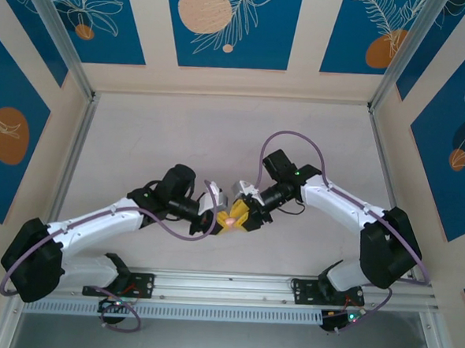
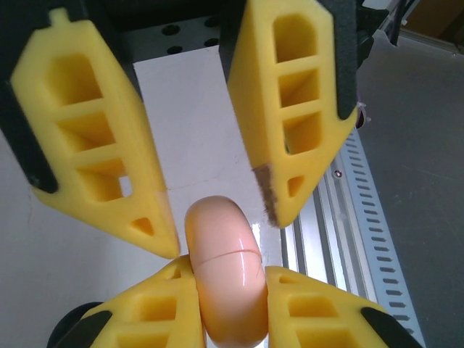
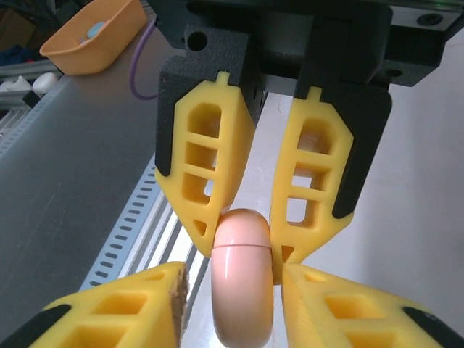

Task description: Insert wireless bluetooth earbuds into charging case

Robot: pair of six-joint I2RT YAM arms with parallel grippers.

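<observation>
Left end effector (image 2: 221,286) clamped narrow on a pale pink charging case (image 2: 223,279), lid seam closed. Right end effector (image 2: 217,228) part open, fingertips straddling the case's other end, touching or nearly so; grip there cannot be told. Case held aloft between both, above the worktop (image 1: 219,134) toward its near edge, about midway along. No earbuds discernible; insertion apparently yet to come, lid unopened.

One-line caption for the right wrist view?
Both grippers' yellow fingers meet around a closed pale pink charging case above the table.
</observation>
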